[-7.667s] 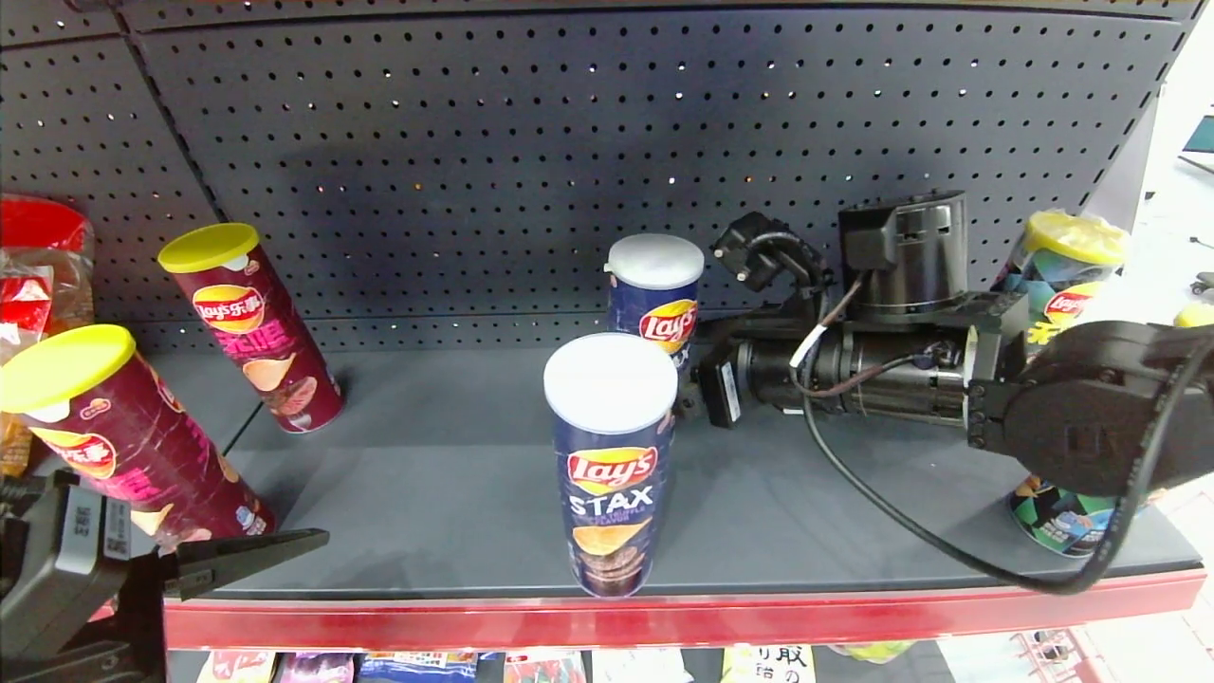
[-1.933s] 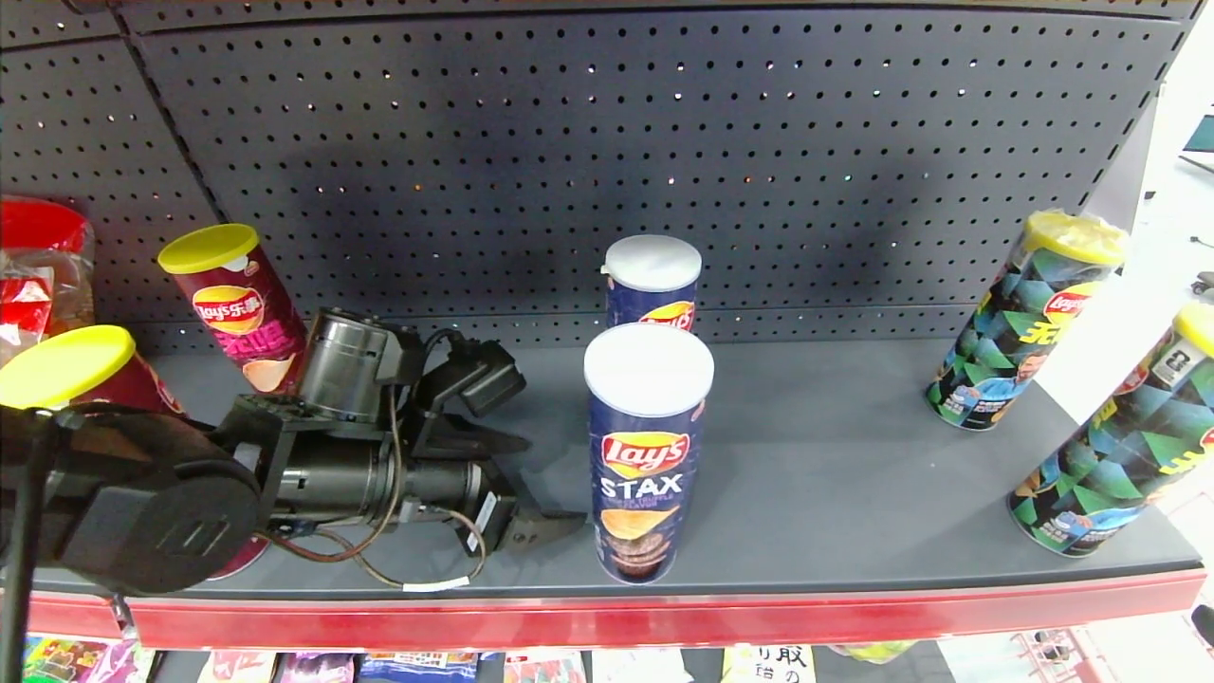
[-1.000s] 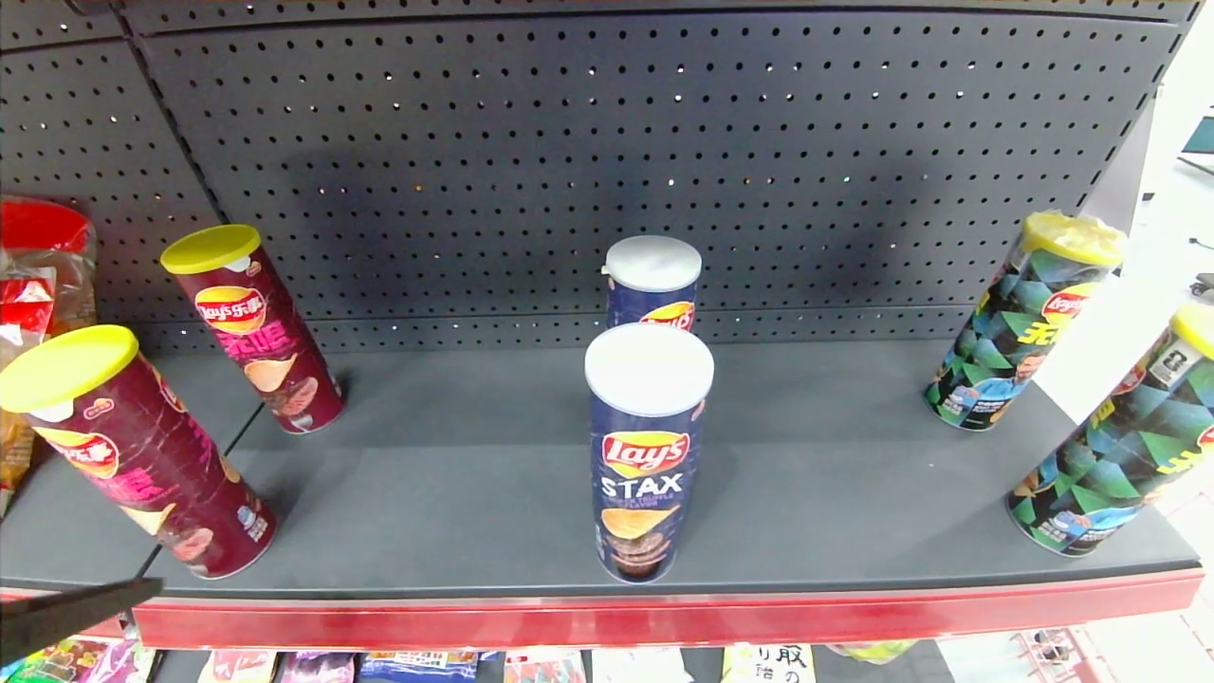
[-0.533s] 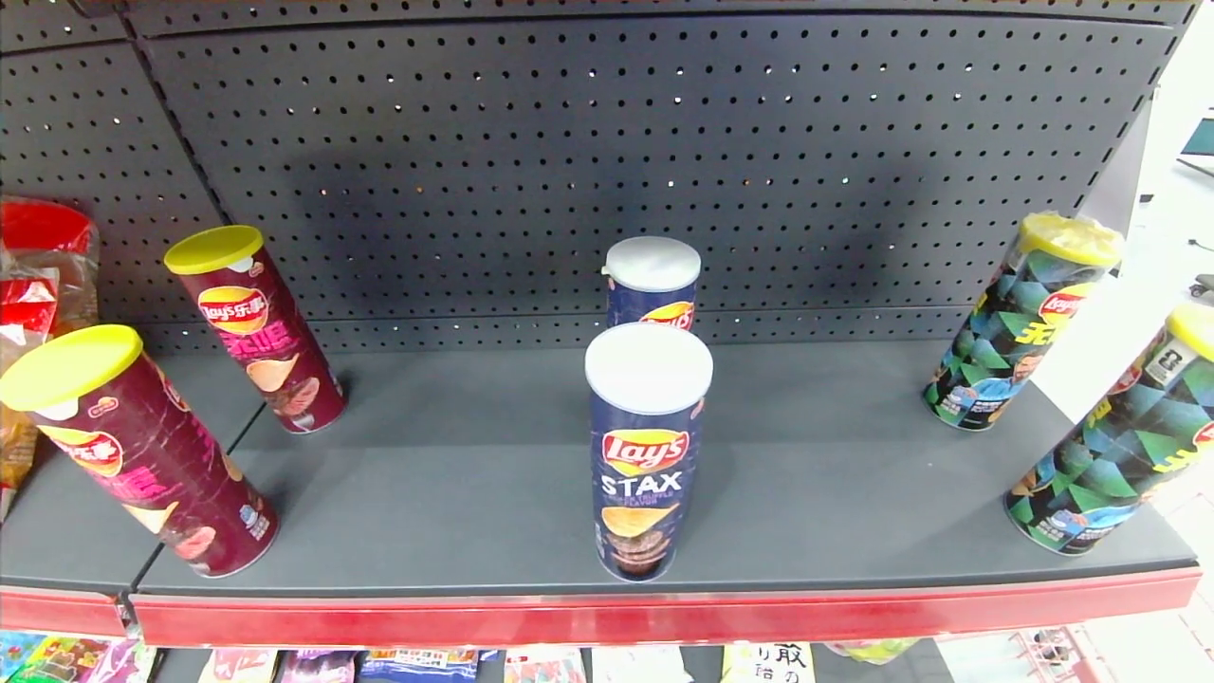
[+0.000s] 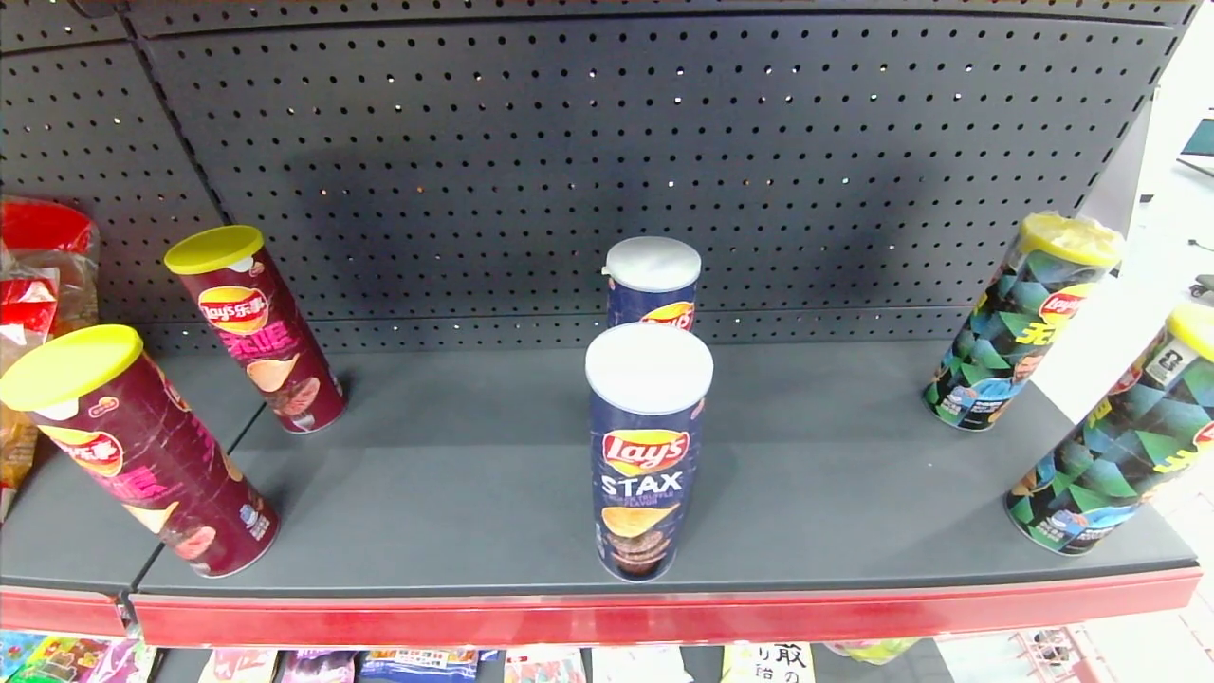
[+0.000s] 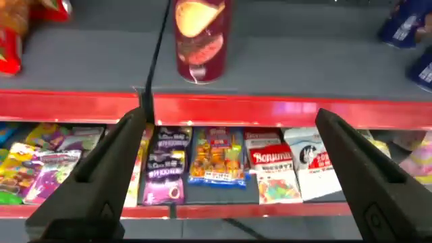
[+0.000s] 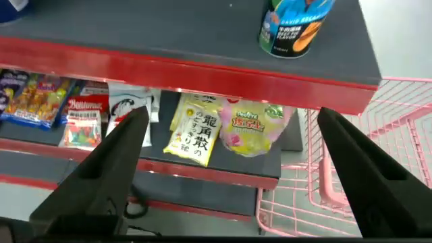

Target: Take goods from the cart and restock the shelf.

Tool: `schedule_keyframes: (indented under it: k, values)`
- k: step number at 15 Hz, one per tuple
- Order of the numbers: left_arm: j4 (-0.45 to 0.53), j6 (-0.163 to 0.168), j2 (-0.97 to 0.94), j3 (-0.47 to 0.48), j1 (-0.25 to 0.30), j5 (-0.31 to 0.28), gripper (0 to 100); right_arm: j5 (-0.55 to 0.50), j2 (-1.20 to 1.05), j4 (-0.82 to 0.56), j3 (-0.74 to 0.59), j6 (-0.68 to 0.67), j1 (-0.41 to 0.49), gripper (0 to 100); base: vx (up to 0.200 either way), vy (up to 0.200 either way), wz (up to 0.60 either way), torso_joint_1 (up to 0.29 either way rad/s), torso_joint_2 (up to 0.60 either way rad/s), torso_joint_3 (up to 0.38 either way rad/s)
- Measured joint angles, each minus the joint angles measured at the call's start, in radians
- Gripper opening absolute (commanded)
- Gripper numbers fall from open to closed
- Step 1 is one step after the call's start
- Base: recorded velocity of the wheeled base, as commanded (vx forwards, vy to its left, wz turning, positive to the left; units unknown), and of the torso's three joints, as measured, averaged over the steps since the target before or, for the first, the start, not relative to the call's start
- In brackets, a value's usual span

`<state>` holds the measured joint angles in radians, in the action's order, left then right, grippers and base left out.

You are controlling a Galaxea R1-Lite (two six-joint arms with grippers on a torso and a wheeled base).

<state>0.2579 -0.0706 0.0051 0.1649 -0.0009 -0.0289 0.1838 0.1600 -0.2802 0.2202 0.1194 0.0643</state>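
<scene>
On the grey shelf (image 5: 455,474) stand two maroon cans with yellow lids, one at the front left (image 5: 142,455) and one behind it (image 5: 256,327). Two blue cans with white lids are in the middle, front (image 5: 645,451) and back (image 5: 652,285). Two green patterned cans stand at the right, back (image 5: 1024,323) and front (image 5: 1114,446). My left gripper (image 6: 229,115) is open and empty, below and in front of the red shelf edge (image 6: 270,111), under a maroon can (image 6: 199,40). My right gripper (image 7: 231,113) is open and empty, below a green can (image 7: 293,23).
Snack bags (image 6: 216,158) fill the lower shelf under the red edge, and more bags (image 7: 223,128) lie below the right end. A pink wire cart (image 7: 364,189) stands beside the shelf's right end. Red bags (image 5: 38,256) sit at the far left. Bare shelf lies between the can pairs.
The left arm has pulled back off the shelf and dropped out of the head view. The right arm had left the blue cans before that. The front blue can stands slightly further right than at first.
</scene>
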Motion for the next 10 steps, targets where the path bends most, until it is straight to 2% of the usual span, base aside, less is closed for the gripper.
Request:
schedule_keyframes:
  k: [2,3,4,5,6,10]
  values:
    - [-0.051,0.010,-0.005,-0.031,0.001,0.057,100,-0.043,-0.051,0.118,-0.080,-0.040,-0.023,100,0.000,0.000,0.00,0.000,0.00,0.000]
    - [-0.073,0.013,-0.005,-0.043,0.001,0.053,100,-0.088,-0.079,0.183,-0.113,-0.082,-0.038,100,0.000,0.000,0.00,0.000,0.00,0.000]
    - [-0.110,0.016,-0.006,-0.059,0.001,0.020,100,-0.141,-0.107,0.226,-0.141,-0.114,-0.050,100,0.000,0.000,0.00,0.000,0.00,0.000]
    - [-0.150,0.021,-0.007,-0.075,0.001,-0.013,100,-0.189,-0.123,0.237,-0.158,-0.127,-0.058,100,0.000,0.000,0.00,0.000,0.00,0.000]
    - [-0.166,0.025,-0.007,-0.087,0.001,-0.022,100,-0.218,-0.135,0.241,-0.169,-0.130,-0.060,100,0.000,0.000,0.00,0.000,0.00,0.000]
    - [-0.261,0.042,-0.007,-0.150,0.001,0.001,100,-0.127,-0.153,0.284,-0.207,-0.107,-0.065,100,0.000,0.000,0.00,0.000,0.00,0.000]
